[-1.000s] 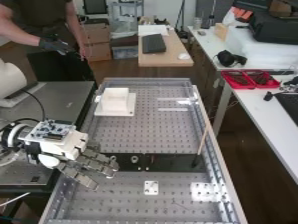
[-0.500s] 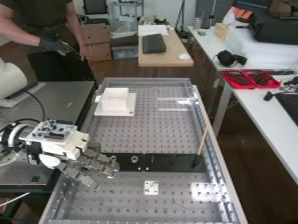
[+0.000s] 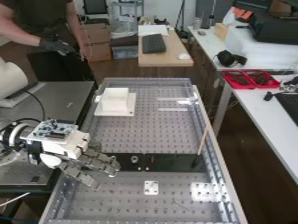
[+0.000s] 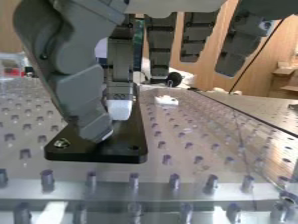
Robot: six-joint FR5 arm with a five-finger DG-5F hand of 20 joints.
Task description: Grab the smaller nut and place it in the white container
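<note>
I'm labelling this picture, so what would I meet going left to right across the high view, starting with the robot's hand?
Hand → bearing → small white plate → thin wooden rod → red tray.

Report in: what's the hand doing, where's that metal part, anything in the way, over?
Hand open, low over black bar's end. Round metal part on bar, close by. Bearing farther along, possibly in the way.
</note>
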